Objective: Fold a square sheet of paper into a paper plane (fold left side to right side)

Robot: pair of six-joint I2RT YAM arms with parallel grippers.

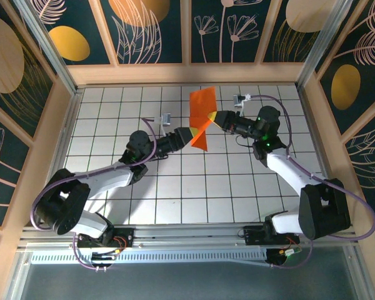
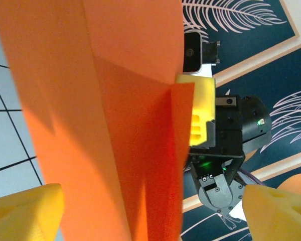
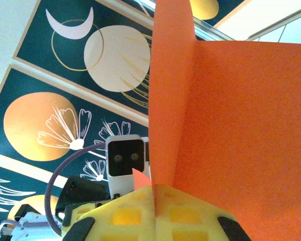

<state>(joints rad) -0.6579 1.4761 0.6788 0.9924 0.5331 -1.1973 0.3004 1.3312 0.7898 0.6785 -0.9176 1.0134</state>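
While the right gripper (image 3: 154,193) pinches the partly creased orange sheet (image 1: 203,115) aloft at upper centre, the left gripper (image 1: 187,135) gapes wide astride its lower part, seemingly mid-fold, and next must close squarely on the flap.

Creased orange sheet (image 2: 105,125) between wide-apart yellow fingers (image 2: 25,213) of the left hand (image 2: 150,216) — right hand (image 2: 193,115) tight on its edge.

White table (image 1: 112,206) ruled into square grid tiles, bordered by pale wooden walls (image 1: 187,73) along its far, left and right edges.
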